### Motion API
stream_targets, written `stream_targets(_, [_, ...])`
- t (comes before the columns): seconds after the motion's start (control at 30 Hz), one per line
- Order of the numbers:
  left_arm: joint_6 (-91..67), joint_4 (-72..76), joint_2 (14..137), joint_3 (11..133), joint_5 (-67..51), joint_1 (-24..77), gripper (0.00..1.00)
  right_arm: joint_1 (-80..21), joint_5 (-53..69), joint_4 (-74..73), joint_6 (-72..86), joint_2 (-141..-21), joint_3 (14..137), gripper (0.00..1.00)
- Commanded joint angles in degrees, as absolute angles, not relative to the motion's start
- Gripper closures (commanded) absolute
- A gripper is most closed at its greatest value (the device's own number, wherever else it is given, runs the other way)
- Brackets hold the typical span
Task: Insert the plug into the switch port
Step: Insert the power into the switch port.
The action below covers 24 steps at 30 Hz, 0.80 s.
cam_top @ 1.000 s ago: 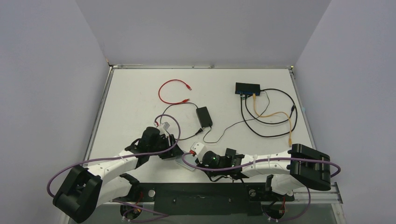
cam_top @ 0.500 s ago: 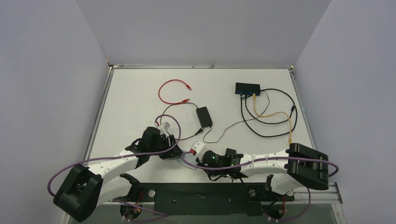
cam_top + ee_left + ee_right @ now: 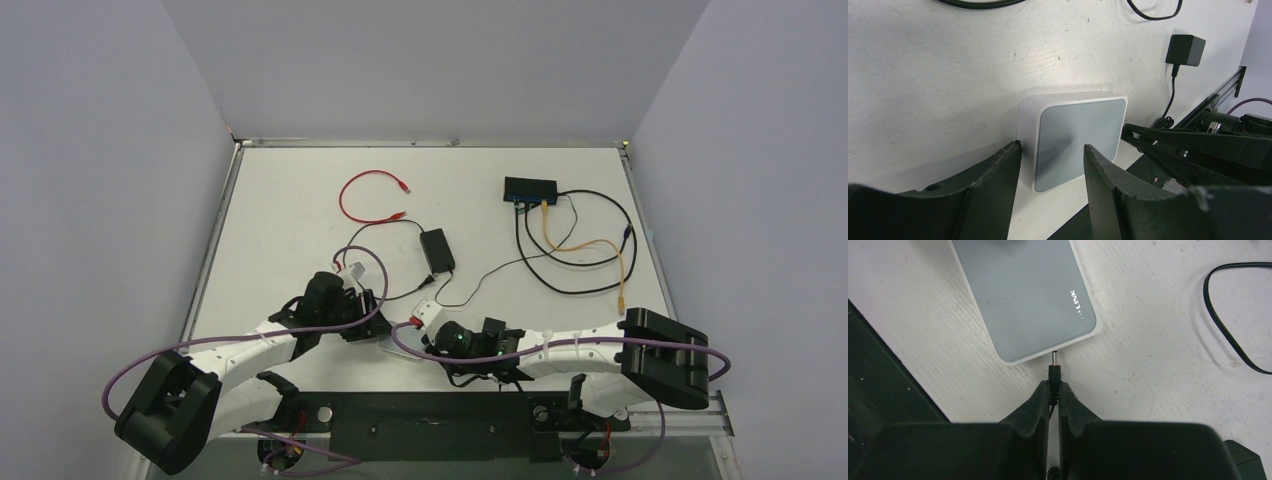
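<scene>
The plug is a small black barrel with a short metal-coloured pin at its tip (a thin black lead runs back from it between the fingers). The right hand is clenched on the plug's rear. The pin points at the near edge of a light grey box with rounded corners and white lettering; whether it touches that edge cannot be told.

The left hand is released, its two dark fingers spread apart, with the grey box lying just beyond them on the white table.

The switch port lies in the near edge of the grey box, just ahead of the pin. A flat black box with a blue-trimmed face lies at the far right of the table, well apart from both hands. Single sockets are too small to make out. An orange cable and black cables run from that face.
</scene>
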State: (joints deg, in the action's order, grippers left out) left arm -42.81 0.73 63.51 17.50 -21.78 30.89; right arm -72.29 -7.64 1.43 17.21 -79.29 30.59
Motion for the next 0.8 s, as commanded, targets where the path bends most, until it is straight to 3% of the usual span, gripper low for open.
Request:
stream_targets(0.0, [-42.28,3.83,63.69,17.71,-23.84,30.72,0.54,-71.89,-9.29,4.24,17.88,-78.32,30.36,1.00])
stream_targets(0.77, [-42.28,3.82,63.67,17.60,-24.01,30.76,0.54,-71.04,-8.76,7.27,18.68,-80.05,29.91,1.00])
